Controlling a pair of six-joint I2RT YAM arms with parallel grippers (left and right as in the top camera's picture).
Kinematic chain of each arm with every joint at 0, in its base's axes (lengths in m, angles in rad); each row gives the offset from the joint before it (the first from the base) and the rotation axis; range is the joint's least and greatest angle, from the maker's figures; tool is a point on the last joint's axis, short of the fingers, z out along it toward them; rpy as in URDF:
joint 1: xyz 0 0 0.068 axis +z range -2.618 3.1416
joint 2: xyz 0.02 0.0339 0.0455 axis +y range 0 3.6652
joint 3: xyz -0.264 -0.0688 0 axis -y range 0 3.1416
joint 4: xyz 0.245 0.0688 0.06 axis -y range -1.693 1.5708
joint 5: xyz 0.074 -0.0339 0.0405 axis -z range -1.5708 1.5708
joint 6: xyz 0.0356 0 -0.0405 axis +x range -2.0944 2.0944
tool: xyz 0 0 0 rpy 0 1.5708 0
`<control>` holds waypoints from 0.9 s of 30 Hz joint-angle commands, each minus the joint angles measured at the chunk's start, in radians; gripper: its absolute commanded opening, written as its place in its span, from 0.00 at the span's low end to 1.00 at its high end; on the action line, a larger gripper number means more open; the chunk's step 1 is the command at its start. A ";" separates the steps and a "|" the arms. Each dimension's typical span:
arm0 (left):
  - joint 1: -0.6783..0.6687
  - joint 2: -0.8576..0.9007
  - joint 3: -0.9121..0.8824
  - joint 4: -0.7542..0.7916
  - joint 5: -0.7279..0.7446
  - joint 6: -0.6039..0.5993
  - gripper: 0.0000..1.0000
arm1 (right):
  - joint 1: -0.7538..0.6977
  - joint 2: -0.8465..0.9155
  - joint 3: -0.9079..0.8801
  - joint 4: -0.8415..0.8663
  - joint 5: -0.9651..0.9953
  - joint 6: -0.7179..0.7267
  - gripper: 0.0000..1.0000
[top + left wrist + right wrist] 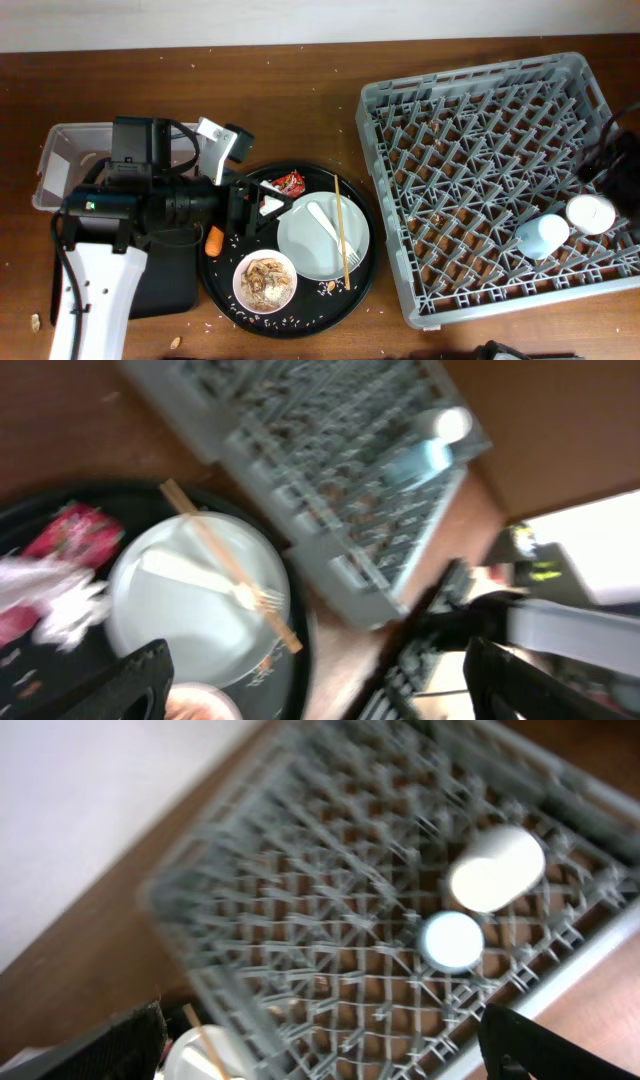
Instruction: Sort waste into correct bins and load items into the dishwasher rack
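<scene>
My left gripper [243, 205] [320, 655] is open and empty over the left side of the round black tray. On that tray are a crumpled white tissue [270, 205] [55, 605], a red snack wrapper [290, 183] [75, 530], the pale plate [310, 245] [180, 615] and a white bowl [265, 280] with brownish scraps. An orange carrot [214, 240] lies at the tray's left edge. The grey rack [480, 150] [330, 920] holds a light blue cup [540, 235] [452, 941] and a white cup [590, 212] [497, 868]. My right gripper [320, 1020] is open above the rack.
A chopstick and a white fork [330, 225] lie on the plate. The clear tub [60, 160] stands at far left. The flat black tray [165, 285] lies partly under my left arm. Rice grains are scattered on the round tray [360, 285] and the table.
</scene>
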 commanded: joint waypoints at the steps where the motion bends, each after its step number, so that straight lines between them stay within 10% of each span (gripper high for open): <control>1: -0.097 -0.018 -0.033 -0.026 -0.513 -0.127 0.79 | 0.214 -0.140 -0.007 0.000 -0.056 -0.031 0.99; 3: -0.158 -0.018 -0.056 -0.024 -0.707 -0.349 0.79 | 0.420 -0.154 -0.024 -0.022 -0.183 -0.085 0.75; 6: -0.106 -0.030 -0.055 -0.009 -0.757 -0.432 0.95 | 0.766 -0.119 -0.280 0.040 -0.016 0.022 0.72; 9: -0.061 -0.031 -0.055 -0.068 -0.807 -0.431 0.99 | 1.109 0.054 -0.663 0.452 0.181 0.223 0.73; 17: -0.061 -0.031 -0.055 -0.087 -0.827 -0.431 0.99 | 1.138 0.647 -0.674 0.811 0.174 0.234 0.49; 27: -0.061 -0.031 -0.055 -0.087 -0.827 -0.431 0.99 | 1.138 0.521 -0.567 0.682 0.179 0.170 0.04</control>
